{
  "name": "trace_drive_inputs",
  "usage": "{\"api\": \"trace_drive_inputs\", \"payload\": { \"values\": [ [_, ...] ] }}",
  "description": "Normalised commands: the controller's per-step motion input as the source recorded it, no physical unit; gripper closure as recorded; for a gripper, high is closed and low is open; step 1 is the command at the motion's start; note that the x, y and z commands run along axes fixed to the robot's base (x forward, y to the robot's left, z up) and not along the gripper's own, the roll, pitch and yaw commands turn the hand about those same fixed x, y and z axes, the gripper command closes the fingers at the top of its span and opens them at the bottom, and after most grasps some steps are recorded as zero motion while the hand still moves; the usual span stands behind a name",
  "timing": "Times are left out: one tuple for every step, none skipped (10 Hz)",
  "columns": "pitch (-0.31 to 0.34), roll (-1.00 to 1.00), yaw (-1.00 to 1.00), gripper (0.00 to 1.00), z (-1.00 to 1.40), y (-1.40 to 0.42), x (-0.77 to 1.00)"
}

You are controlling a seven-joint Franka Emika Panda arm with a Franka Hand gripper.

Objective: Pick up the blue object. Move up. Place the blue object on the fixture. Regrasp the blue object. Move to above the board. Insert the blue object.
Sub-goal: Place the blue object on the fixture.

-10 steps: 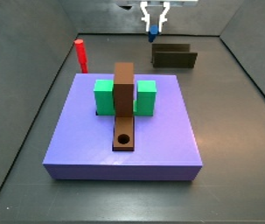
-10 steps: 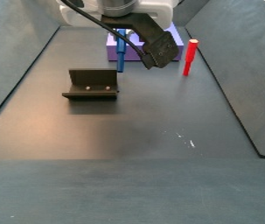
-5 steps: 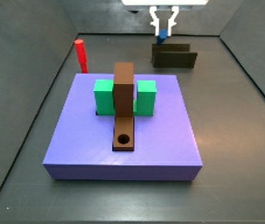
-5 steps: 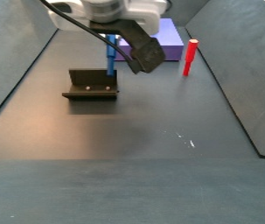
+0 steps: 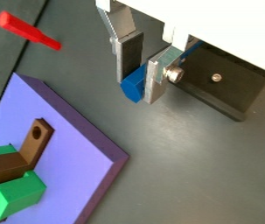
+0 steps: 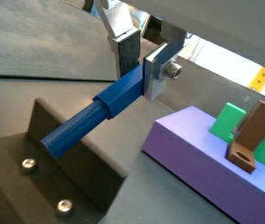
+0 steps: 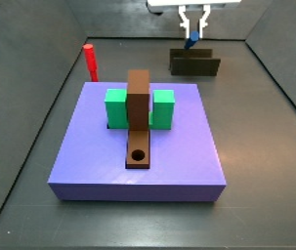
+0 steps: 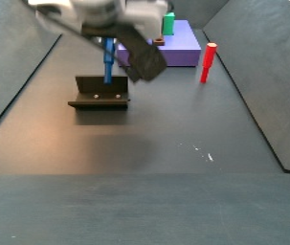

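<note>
No words, labels or brand marks to read anywhere. Gripper (image 7: pixel 196 32) up over the fixture (image 7: pixel 194 64) at the far end of the floor, moved sideways since a second ago, when hanging beside the fixture and not above it. Jaws pinching the blue object (image 6: pixel 97 110), with the silver fingers (image 6: pixel 159 69) pressed on its sides in both wrist views. Blue object (image 8: pixel 109 59) upright in a side view, lower end down at the fixture (image 8: pixel 100 92); touching or not, cannot tell. In a wrist view, peg end (image 5: pixel 132 86) close by the dark fixture (image 5: pixel 222 80) with its shiny screws. Board (image 7: pixel 140 142) near the front, well apart from the gripper, with the green block (image 7: pixel 139 108) and the brown strip (image 7: pixel 139 118) with a round hole on top, same as before. Red peg (image 7: pixel 92 62) standing upright beside the board, not moved.
</note>
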Motion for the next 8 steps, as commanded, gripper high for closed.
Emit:
{"api": "trace_drive_inputs", "payload": {
  "values": [
    [0.02, -0.65, 0.0, 1.0, -0.23, 0.31, 0.46],
    [0.094, -0.19, -0.01, 1.0, -0.06, 0.16, 0.4],
    [0.106, 0.0, -0.04, 1.0, -0.02, 0.08, 0.36],
    [0.083, 0.38, -0.06, 1.0, -0.08, 0.0, 0.31],
    [0.0, 0.31, -0.1, 1.0, -0.23, 0.0, 0.23],
    [0.0, 0.02, -0.13, 1.0, -0.31, 0.0, 0.12],
    [0.0, -0.06, -0.11, 1.0, -0.28, 0.0, 0.05],
    [0.0, -0.1, -0.1, 1.0, -0.29, 0.0, 0.05]
  ]
}}
